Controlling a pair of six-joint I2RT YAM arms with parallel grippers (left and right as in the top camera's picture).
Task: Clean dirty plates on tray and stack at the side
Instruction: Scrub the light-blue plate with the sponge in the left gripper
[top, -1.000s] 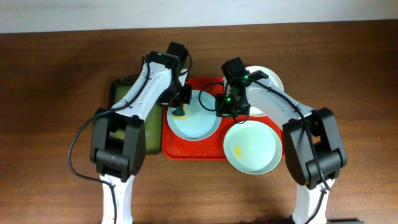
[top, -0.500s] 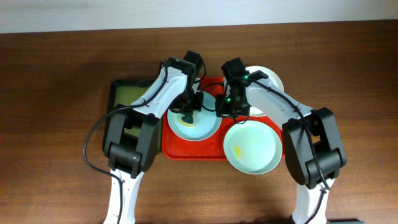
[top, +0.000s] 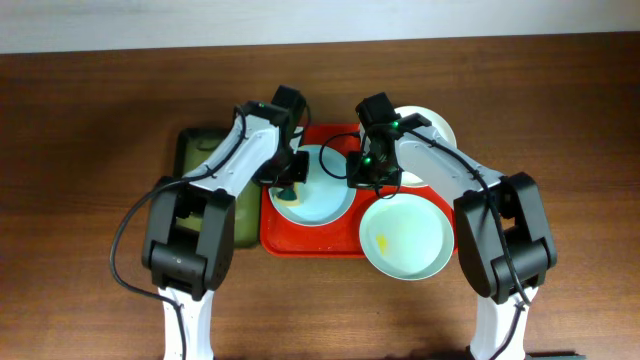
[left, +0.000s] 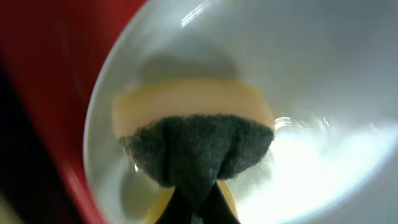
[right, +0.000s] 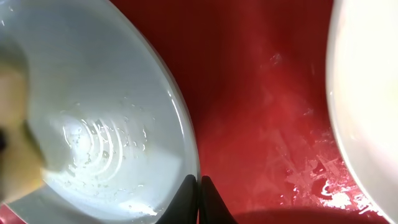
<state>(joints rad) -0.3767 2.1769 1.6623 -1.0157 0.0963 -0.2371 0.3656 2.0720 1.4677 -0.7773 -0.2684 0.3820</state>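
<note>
- My left gripper (left: 199, 203) is clamped tight on a sponge (left: 193, 146), its yellow body underneath and the dark green scouring pad facing my wrist camera.
- The sponge sits inside the blue-green plate (top: 325, 200), on its left part near the rim, and seems to be pressed against the plate's surface (I cannot be sure of the contact).
- That blue-green plate lies in the left half of the red tray (top: 300, 243), flat on the tray floor.
- My right gripper (right: 199, 182) has its fingertips drawn together on the right rim of the same plate, and the thin edge looks pinched between them.
- Through my right wrist camera the plate's inside looks wet, with fine droplets and curved streaks, and the tray floor beside it shows pale watery marks.
- A front plate (top: 405, 238), also pale blue-green, sits at the tray's front right corner with a small yellow smear left of its middle; it overhangs the tray's front edge.
- A white plate (top: 437, 128) lies at the tray's far right corner, partly hidden by my right arm.
- A dark green tray (top: 193, 150) lies just beside the red tray on its left, on the brown table (top: 80, 150), and my left arm crosses over it.
</note>
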